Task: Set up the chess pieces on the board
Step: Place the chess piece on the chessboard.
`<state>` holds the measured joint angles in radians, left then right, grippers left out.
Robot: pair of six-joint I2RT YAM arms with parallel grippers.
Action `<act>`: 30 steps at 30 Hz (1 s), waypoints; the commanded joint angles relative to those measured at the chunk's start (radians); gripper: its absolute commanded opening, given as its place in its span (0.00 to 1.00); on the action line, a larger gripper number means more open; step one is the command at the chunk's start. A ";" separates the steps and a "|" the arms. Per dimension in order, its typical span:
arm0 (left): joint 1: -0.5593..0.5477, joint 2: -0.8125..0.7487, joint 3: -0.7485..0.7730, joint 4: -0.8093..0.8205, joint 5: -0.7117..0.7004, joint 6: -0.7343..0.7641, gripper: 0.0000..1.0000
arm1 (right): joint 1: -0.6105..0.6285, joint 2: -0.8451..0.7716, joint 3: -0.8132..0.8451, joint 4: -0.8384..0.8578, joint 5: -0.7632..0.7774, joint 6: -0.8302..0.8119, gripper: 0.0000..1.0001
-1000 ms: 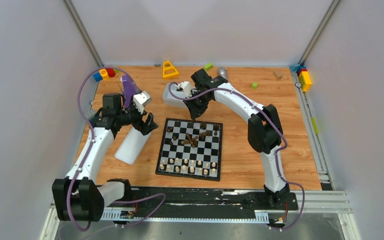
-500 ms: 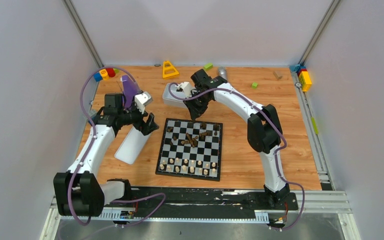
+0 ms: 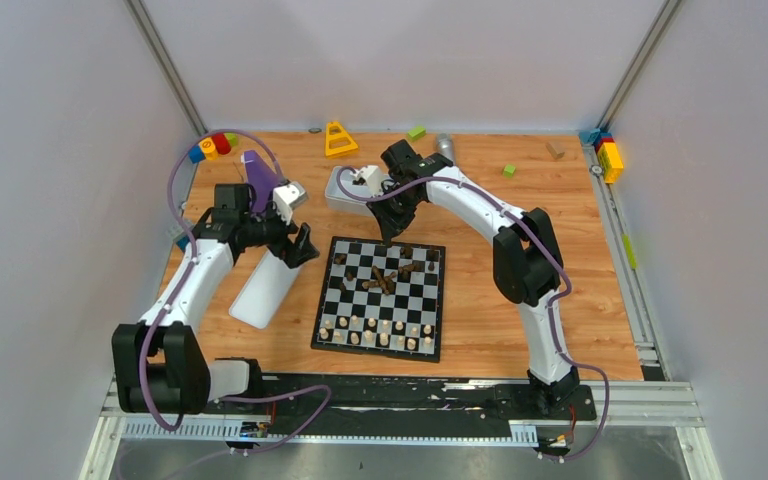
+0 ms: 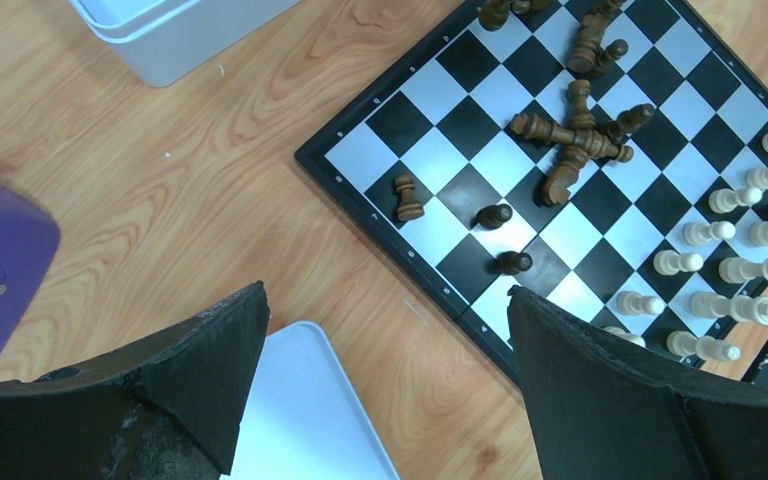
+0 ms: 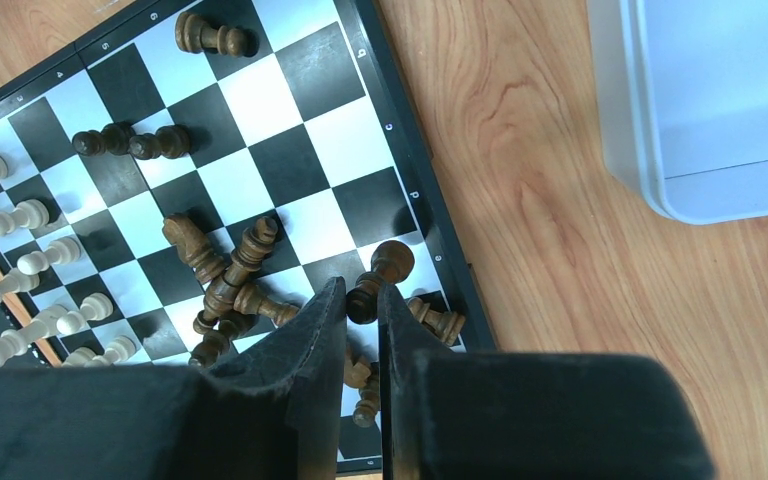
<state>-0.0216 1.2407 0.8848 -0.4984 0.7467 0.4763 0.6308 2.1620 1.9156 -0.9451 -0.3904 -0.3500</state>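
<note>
The board (image 3: 415, 300) lies in the middle of the table. Pale chess pieces (image 3: 380, 328) stand in its two near rows. Dark brown chess pieces (image 3: 385, 278) lie toppled in a heap near its centre and far edge. My right gripper (image 5: 362, 295) hangs over the board's far edge, shut on a dark brown pawn (image 5: 385, 265) that sticks out past its fingertips. My left gripper (image 4: 385, 292) is open and holds nothing, above bare wood between the white lid (image 4: 300, 420) and the board's far left corner (image 4: 360, 160).
A white tray (image 3: 345, 190) sits behind the board and the white lid (image 3: 265, 290) to its left. A purple object (image 3: 257, 175), a yellow triangle (image 3: 339, 138) and coloured blocks (image 3: 210, 148) line the far side. More blocks (image 3: 608, 152) rest at the right edge.
My left arm has shifted slightly away from the near edge, its gripper still open beside the board. The right arm has held still with the pawn.
</note>
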 commanded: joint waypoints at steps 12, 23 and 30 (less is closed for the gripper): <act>0.006 0.233 0.232 -0.013 -0.044 -0.038 0.96 | 0.003 -0.004 -0.013 0.019 0.022 -0.014 0.03; 0.006 0.362 0.339 -0.012 -0.086 -0.134 0.94 | 0.003 -0.010 -0.030 0.021 0.043 -0.028 0.03; 0.006 0.377 0.341 -0.014 -0.089 -0.137 0.94 | 0.002 -0.014 -0.042 0.021 0.036 -0.033 0.03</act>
<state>-0.0216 1.6173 1.1870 -0.5140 0.6571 0.3607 0.6308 2.1620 1.8763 -0.9428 -0.3557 -0.3691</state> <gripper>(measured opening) 0.945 0.152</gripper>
